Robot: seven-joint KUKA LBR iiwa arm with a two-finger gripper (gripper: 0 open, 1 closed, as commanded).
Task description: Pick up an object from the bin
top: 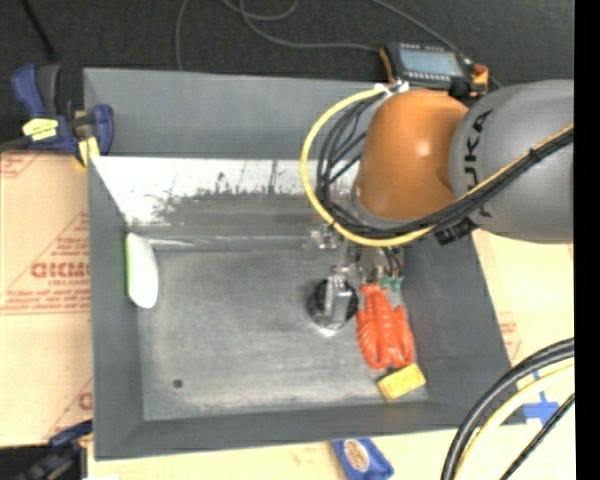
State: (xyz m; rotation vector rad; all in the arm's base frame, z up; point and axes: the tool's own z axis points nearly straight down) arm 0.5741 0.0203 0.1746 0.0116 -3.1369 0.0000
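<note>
**One camera, high over the bin**

We look down on the grey metal bin (240, 338) from above, tilted slightly so that its far wall (210, 190) turns its inner face to us. The bin takes up most of our frame. The arm (520, 158) comes in from our right, and its orange cover (405, 158) looms large at upper right.

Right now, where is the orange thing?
The orange thing lies at the right of the bin in the camera view, just right of the gripper, with a yellow block below it.
</note>
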